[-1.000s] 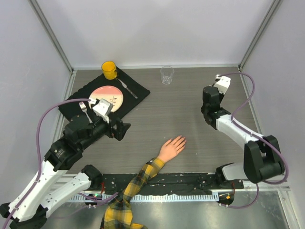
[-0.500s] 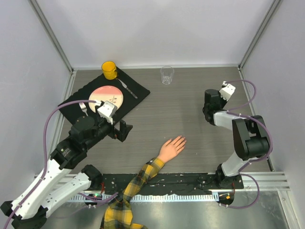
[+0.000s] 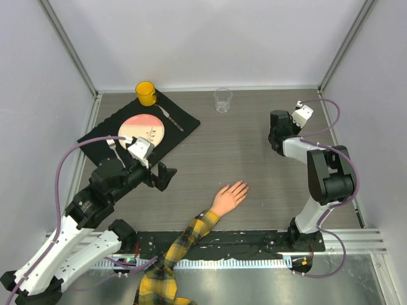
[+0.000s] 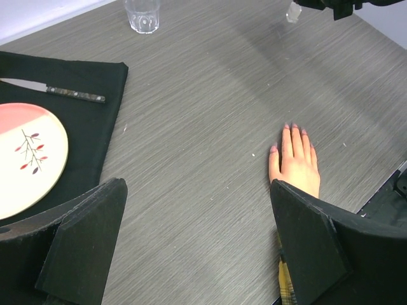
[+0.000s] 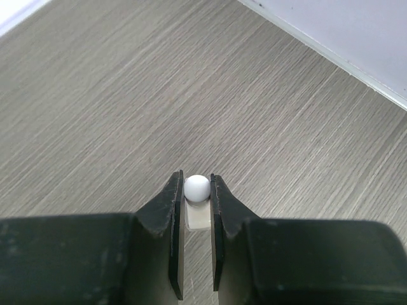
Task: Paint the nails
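Observation:
The peach mannequin hand (image 3: 229,197) lies flat on the table, fingers spread toward the far right, on an arm in a yellow-black plaid sleeve (image 3: 184,238). Its small pinkish nails (image 4: 294,127) show at the fingertips in the left wrist view. My left gripper (image 3: 164,176) hovers open and empty to the left of the hand; its right finger (image 4: 311,248) covers the wrist. My right gripper (image 3: 277,121) is at the far right, tilted only a little down, shut on a small clear bottle with a white cap (image 5: 198,188). The bottle (image 4: 293,11) is well away from the hand.
A black mat (image 3: 102,141) at the far left holds a pink plate (image 3: 143,130), a knife (image 3: 170,119) and a fork (image 3: 114,147). A yellow cup (image 3: 146,93) stands at its far corner. A clear glass (image 3: 222,100) stands at the back centre.
My right arm has lowered the gripper with the bottle at the far right of the table. My left gripper has crept slightly nearer the hand, still open.

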